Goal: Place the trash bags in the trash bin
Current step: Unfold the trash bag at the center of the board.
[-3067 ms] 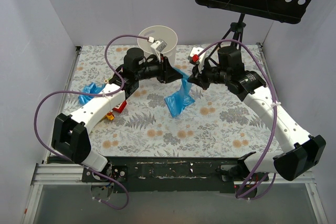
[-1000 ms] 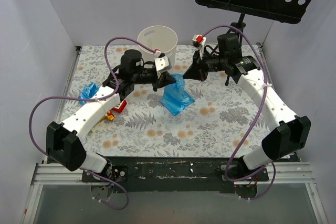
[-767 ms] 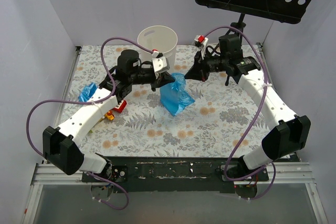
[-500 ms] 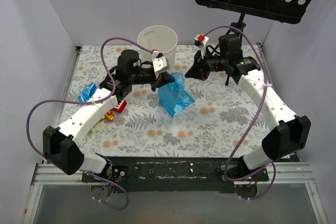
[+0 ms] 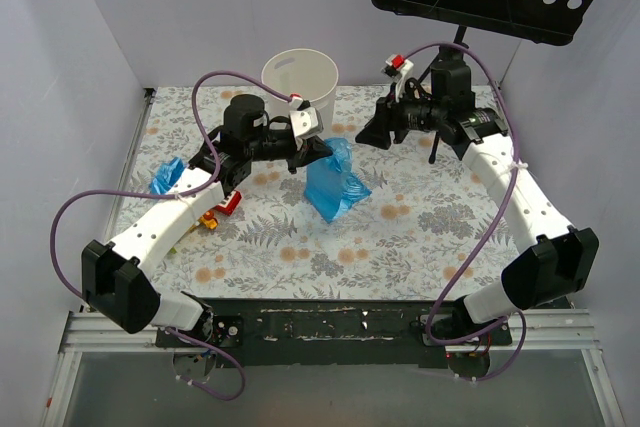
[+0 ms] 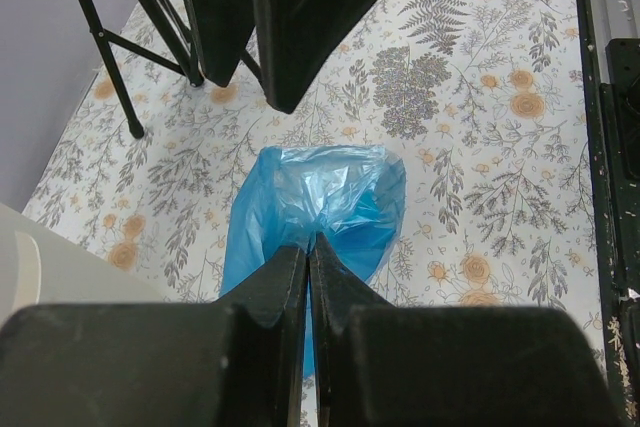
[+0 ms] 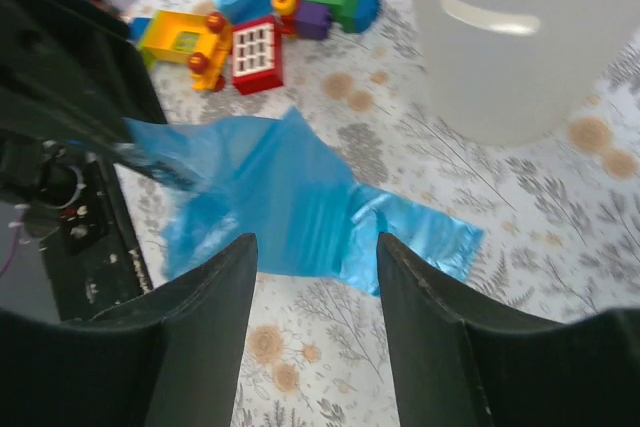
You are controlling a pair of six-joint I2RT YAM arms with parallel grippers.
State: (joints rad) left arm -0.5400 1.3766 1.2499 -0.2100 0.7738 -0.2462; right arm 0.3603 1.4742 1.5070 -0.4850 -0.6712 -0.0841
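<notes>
trash bag [image 6: 325,195] in left end effector [image 6: 308,245]

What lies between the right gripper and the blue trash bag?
Nothing: only bare floral tabletop separates the right gripper from the trash bag, seen in the top view.

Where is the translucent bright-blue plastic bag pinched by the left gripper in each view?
Top external: the bright-blue plastic bag sits mid-table, at the left gripper.
Left wrist: centre, just beyond the shut fingers.
Right wrist: centre-left, spread on the floral cloth.
Shared landmark: the cream-white round plastic bin, top-centre from above, upper right in right wrist, lower-left edge in left wrist.
</notes>
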